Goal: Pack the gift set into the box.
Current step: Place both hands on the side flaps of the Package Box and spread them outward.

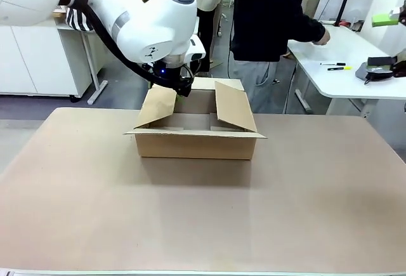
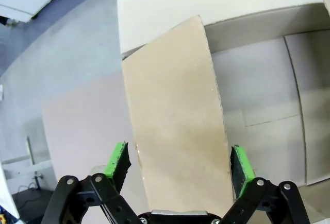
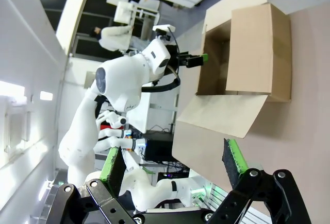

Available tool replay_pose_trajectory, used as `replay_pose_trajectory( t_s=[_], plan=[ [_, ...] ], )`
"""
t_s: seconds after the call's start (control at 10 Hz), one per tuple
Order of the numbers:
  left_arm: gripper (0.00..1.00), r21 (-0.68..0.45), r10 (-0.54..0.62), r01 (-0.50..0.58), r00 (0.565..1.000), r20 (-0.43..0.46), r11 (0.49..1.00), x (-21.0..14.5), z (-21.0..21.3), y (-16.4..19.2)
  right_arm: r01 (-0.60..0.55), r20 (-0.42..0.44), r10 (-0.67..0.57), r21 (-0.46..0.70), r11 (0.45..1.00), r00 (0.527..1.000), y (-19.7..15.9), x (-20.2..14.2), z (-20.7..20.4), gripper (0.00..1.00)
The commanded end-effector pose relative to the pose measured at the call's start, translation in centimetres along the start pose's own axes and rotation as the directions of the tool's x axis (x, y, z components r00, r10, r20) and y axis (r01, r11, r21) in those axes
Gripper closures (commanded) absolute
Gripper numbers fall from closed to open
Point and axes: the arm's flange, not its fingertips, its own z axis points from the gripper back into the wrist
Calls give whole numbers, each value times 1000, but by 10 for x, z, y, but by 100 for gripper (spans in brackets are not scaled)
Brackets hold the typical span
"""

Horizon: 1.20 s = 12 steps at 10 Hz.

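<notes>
The box stands open on the brown desk, a little toward 12 o'clock from the desk's middle, with its long side facing the front camera. Its floor is bare cardboard where the left wrist view looks in. The flap at the box's 9 o'clock end and the one at its 3 o'clock end both stand tilted inward over the opening. The 12 o'clock flap lies folded outward behind them.

The left end effector hangs over the box's 9 o'clock end at the top edge of that flap, with the white arm reaching in from 10 o'clock. In its own wrist view it is released, and its green pads are spread to either side of the flap. A sliver of gap shows at one pad; whether the other touches the cardboard I cannot tell.

The right end effector is released too and grips nothing. It looks across the desk at the box from well apart.

Beyond the desk at 12 o'clock a person in dark clothes stands turned toward a white desk at 2 o'clock.
</notes>
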Motion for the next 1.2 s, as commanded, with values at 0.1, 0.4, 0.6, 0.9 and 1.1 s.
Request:
replay_pose_trajectory(
  t_s=[0.1, 0.4, 0.6, 0.9, 1.1],
  plan=[
    [0, 49, 40, -42, 999, 34, 998, 0, 13, 13, -28, 10, 27, 23, 999, 1000, 1, 3, -4, 0],
    [0, 95, 52, -57, 997, 54, 994, -2, 22, 35, -28, 10, 27, 23, 999, 1000, 1, 3, -4, 0],
    [0, 115, 102, -110, 992, 74, 987, -3, 32, 59, -28, 10, 27, 23, 999, 1000, 1, 3, -4, 0],
    [0, 107, 201, -208, 977, 76, 972, -13, 40, 98, -28, 10, 27, 23, 999, 1000, 1, 3, -4, 0],
    [0, 118, 299, -302, 953, 44, 946, -36, 31, 138, -28, 10, 27, 23, 999, 1000, 1, 3, -4, 0]
  ],
)
